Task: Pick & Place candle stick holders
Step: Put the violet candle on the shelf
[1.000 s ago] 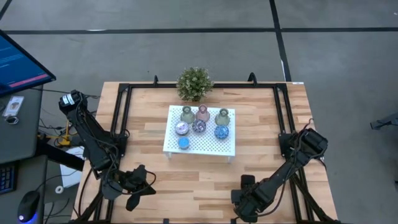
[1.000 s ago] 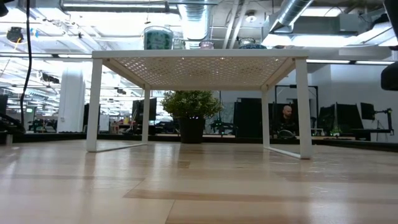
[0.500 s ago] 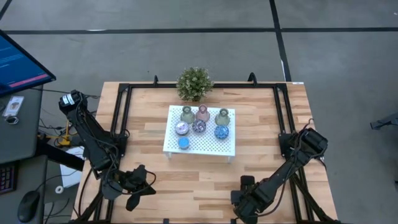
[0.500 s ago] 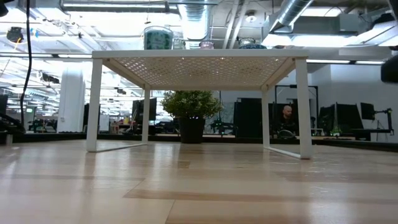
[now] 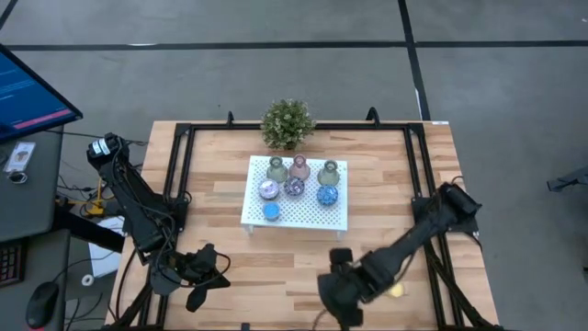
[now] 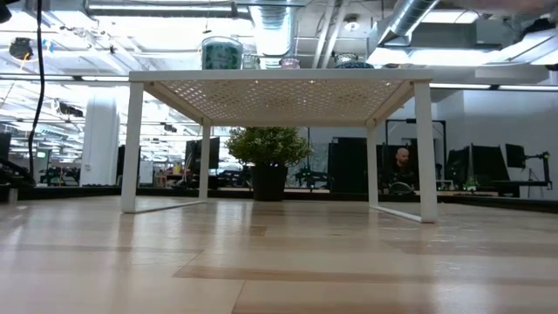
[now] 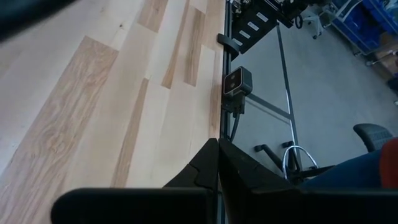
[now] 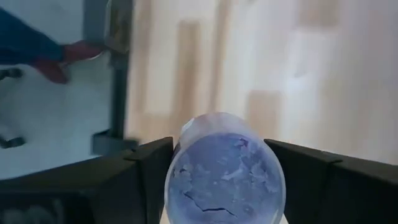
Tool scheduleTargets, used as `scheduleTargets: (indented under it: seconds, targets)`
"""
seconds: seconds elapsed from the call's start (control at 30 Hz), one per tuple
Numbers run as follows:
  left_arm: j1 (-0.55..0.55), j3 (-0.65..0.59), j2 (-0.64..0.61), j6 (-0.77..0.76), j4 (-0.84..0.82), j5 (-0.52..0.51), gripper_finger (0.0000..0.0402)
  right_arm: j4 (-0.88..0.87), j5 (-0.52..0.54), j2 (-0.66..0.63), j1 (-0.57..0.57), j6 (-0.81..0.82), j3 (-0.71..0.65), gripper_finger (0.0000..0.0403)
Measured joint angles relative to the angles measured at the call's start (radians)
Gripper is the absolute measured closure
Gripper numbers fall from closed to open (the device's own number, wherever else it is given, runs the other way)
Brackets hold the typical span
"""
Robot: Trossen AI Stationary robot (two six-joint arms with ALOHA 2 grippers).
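Note:
The white perforated tray (image 5: 296, 213) stands at the table's middle on its legs (image 6: 132, 148). On it are three vase-shaped holders, green (image 5: 276, 168), pink-brown (image 5: 299, 166) and green (image 5: 328, 172), and several pucks, among them lilac (image 5: 268, 190), purple (image 5: 294, 187) and blue (image 5: 327, 195). A yellow puck (image 5: 395, 291) lies on the table at the near right. My right gripper (image 5: 336, 287), near the front edge, is shut on a speckled lilac-blue puck (image 8: 224, 171). My left gripper (image 5: 208, 276) is shut and empty at the near left. My right gripper holds the speckled puck by its round side wall (image 8: 177, 168), pinched between the two fingers (image 8: 140, 177), one on each side. The puck's flat face is turned toward the wrist camera. It is clear of the table.
A bushy potted plant (image 5: 287, 122) stands at the far edge behind the tray. Black frame rails (image 5: 175, 175) run along the table's left, right and far sides. Bare wood lies between the tray and the front edge (image 6: 279, 262).
My right gripper has swung toward the table's left edge along the front, carrying the speckled puck. The yellow puck, hidden under the arm before, now shows on the table at the near right.

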Motion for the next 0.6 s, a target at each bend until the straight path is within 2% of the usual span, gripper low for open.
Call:
scheduleTargets:
  seconds: [0.17,0.33,0.6]
  targets:
    - [0.000,0.000,0.000,0.000,0.005,-0.011,0.0392,-0.107,0.058,0.000,-0.117,-0.121,0.148,0.0179]
    - [0.000,0.000,0.000,0.000,0.005,-0.020,0.0392,-0.139,0.054,0.000,-0.266,-0.191,0.253,0.0186]
    - [0.000,0.000,0.000,0.000,0.006,-0.022,0.0392,-0.141,0.004,-0.001,-0.431,-0.200,0.302,0.0181]
